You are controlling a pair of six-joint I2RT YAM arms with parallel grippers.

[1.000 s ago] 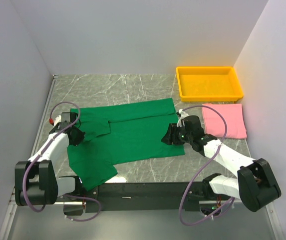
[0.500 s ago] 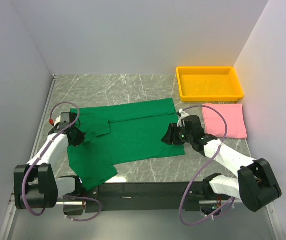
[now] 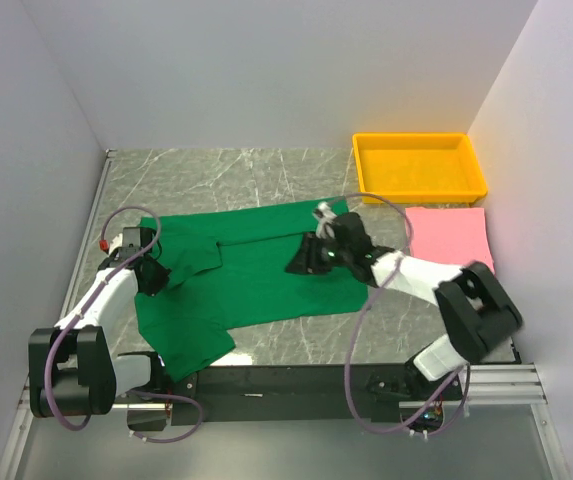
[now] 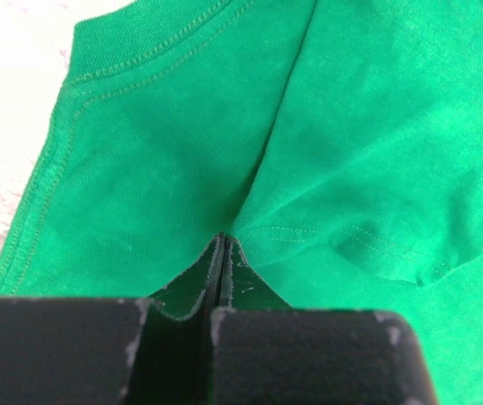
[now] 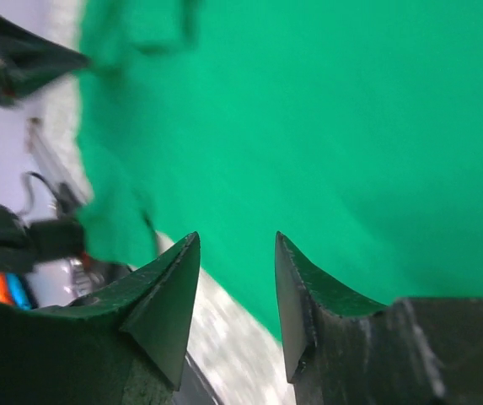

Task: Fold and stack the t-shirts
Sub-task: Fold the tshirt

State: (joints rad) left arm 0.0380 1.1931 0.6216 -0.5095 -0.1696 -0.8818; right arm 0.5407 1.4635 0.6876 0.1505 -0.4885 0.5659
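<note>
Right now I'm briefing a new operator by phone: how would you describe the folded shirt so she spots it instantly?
Find the yellow tray in the far right corner of the marble table. Right beside it, on its near side, lies the pink t-shirt, folded into a flat rectangle. Unlike the green t-shirt spread wide across the middle, it is pale, compact and squared.

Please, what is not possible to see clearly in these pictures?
Top view: the right arm covers the near edge of the pink t-shirt.
Right wrist view: blurred; unclear whether the open right gripper touches the green t-shirt.
Left wrist view: the left gripper hides the cloth it pinches.
</note>
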